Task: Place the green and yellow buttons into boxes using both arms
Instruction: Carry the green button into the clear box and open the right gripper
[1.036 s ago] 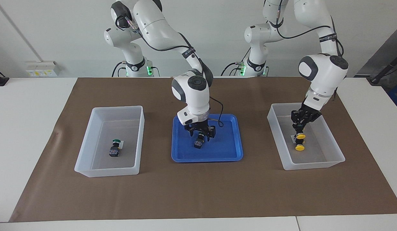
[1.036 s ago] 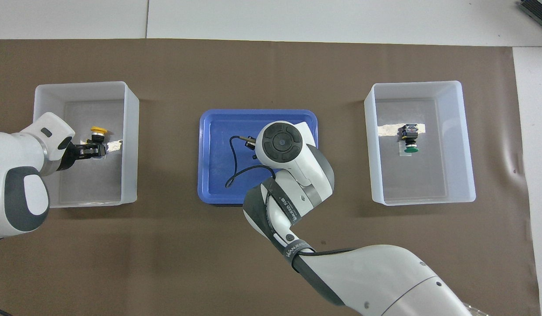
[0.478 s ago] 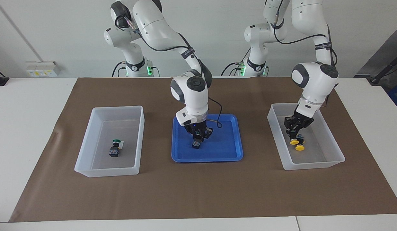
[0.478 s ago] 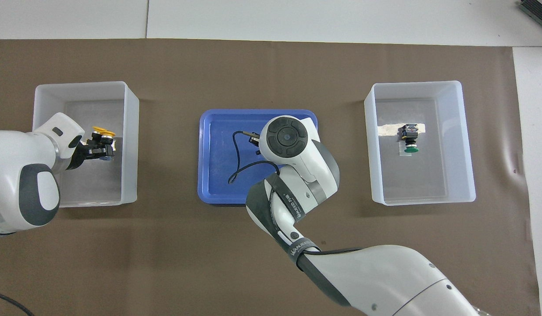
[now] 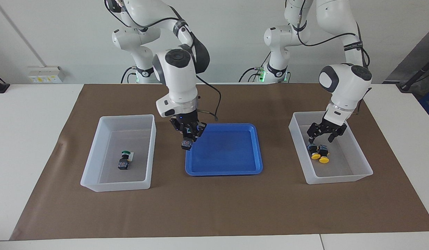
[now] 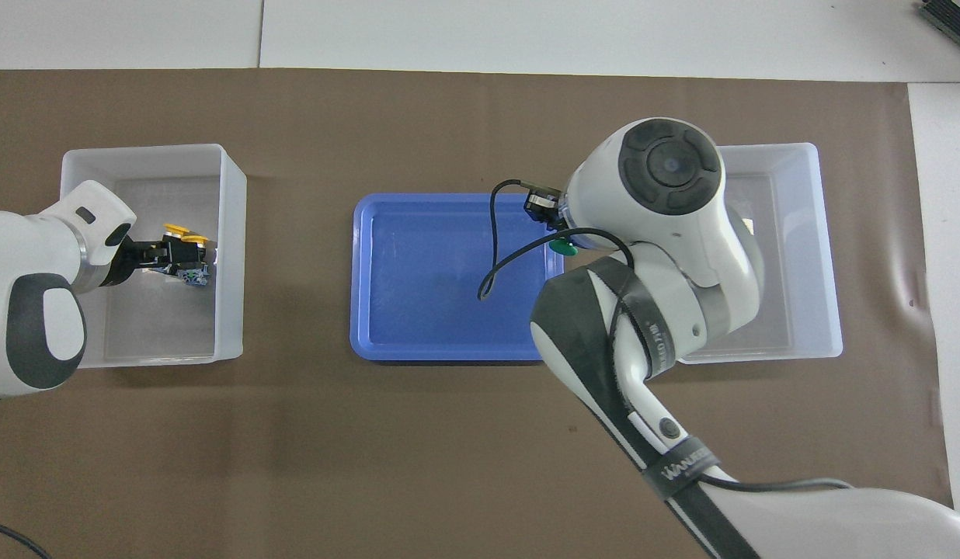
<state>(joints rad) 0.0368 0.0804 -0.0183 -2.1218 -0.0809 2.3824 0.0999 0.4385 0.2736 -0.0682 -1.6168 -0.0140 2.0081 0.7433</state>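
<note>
My right gripper (image 5: 188, 135) is shut on a green button (image 5: 186, 143), which hangs over the blue tray's (image 5: 228, 163) edge at the right arm's end. From overhead only its green cap (image 6: 561, 247) shows under the wrist. A second green button (image 5: 124, 161) lies in the clear box (image 5: 96, 152) at that end. In the other clear box (image 5: 360, 163), two yellow buttons (image 5: 316, 154) (image 5: 324, 159) lie side by side. My left gripper (image 5: 322, 137) hangs open just above them, apart from them. The overhead view shows the yellow caps (image 6: 186, 231) beside its fingertips (image 6: 169, 250).
A brown mat (image 5: 214, 208) covers the table under both boxes and the tray. My right arm's wrist (image 6: 670, 167) hides much of the box (image 6: 826, 256) at its end from overhead. A black cable (image 5: 214, 104) loops from that wrist.
My right gripper closed on the green button in the tray, lifted it and carried it toward the right arm's end. My left gripper lowered its yellow button beside the other and opened.
</note>
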